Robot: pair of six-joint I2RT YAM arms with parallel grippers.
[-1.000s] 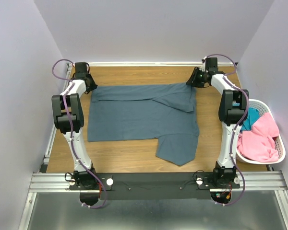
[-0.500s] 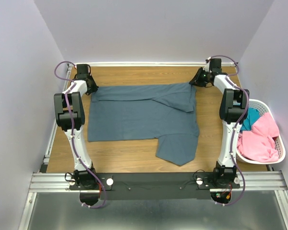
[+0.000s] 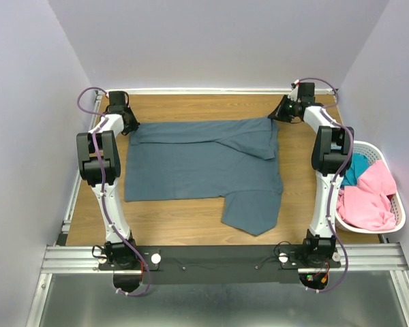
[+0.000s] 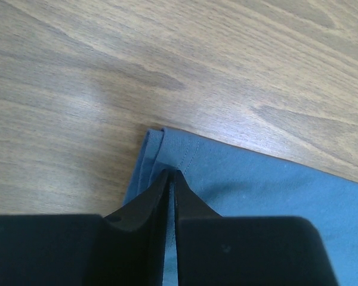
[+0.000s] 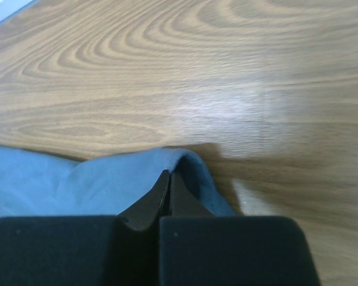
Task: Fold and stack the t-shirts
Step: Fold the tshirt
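The left tool (image 4: 172,173) is pressed together on the far left corner of the blue-grey shirt (image 3: 198,163), its tips nipping the stitched hem. The right tool (image 5: 169,174) is likewise closed on a soft, bunched edge at the far right corner. The shirt lies spread almost flat on the table (image 3: 191,105), with one flap doubled over near the right tool and a sleeve reaching toward the near edge. A pink shirt (image 3: 371,197) and a teal shirt (image 3: 356,170) sit crumpled in the basket (image 3: 399,211) at the right.

The cloth looks light, limp and thin. It will likely sag and drape wherever it is not held, and drag on the wood rather than slide freely. The hems and corners are the best places to take hold, since the doubled, stitched cloth gives the tips something to bite. A shallow pinch may slip off, so both corners should move together to keep the edge taut.
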